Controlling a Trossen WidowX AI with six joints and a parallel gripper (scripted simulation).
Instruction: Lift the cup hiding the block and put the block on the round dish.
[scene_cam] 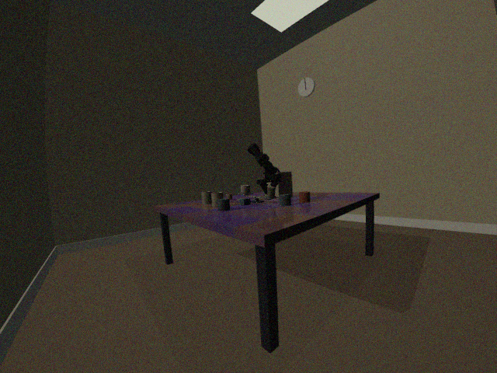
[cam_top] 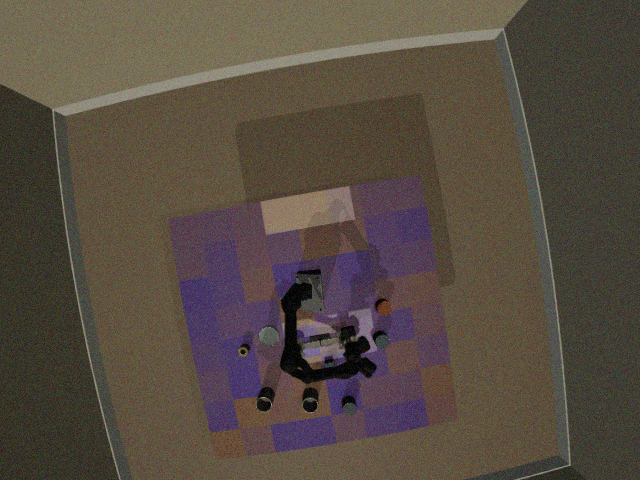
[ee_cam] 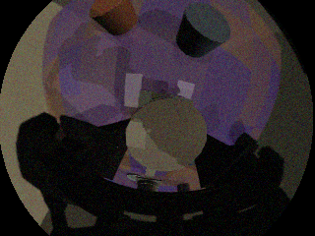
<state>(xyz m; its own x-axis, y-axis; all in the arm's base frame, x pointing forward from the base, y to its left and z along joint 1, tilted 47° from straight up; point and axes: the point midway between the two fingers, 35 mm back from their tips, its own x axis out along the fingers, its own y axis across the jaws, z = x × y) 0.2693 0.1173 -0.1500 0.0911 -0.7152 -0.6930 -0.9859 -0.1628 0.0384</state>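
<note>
A pale beige cup (scene_cam: 271, 193) (ee_cam: 169, 130) stands at one end of the small balance (cam_top: 324, 341). My gripper (cam_top: 347, 335) (scene_cam: 270, 189) (ee_cam: 164, 124) is shut on this cup, with one dark finger on either side of it. In the wrist view the cup's round face fills the space between the fingers. The cup looks low, at the height of the balance; I cannot tell whether it is lifted off. The other cup is not clearly seen; my arm covers part of the balance from above. The block does not show. I cannot surely make out the round dish.
An orange cylinder (cam_top: 383, 307) (scene_cam: 304, 196) (ee_cam: 115, 16) and a grey-blue cylinder (cam_top: 382, 339) (scene_cam: 285, 200) (ee_cam: 203, 29) stand close by. Another grey-blue cylinder (cam_top: 349, 405) (scene_cam: 223, 204), two dark-sided cylinders, a wide pale cylinder (cam_top: 268, 335) (scene_cam: 245, 189) and a small ring-topped one (cam_top: 242, 351) stand around.
</note>
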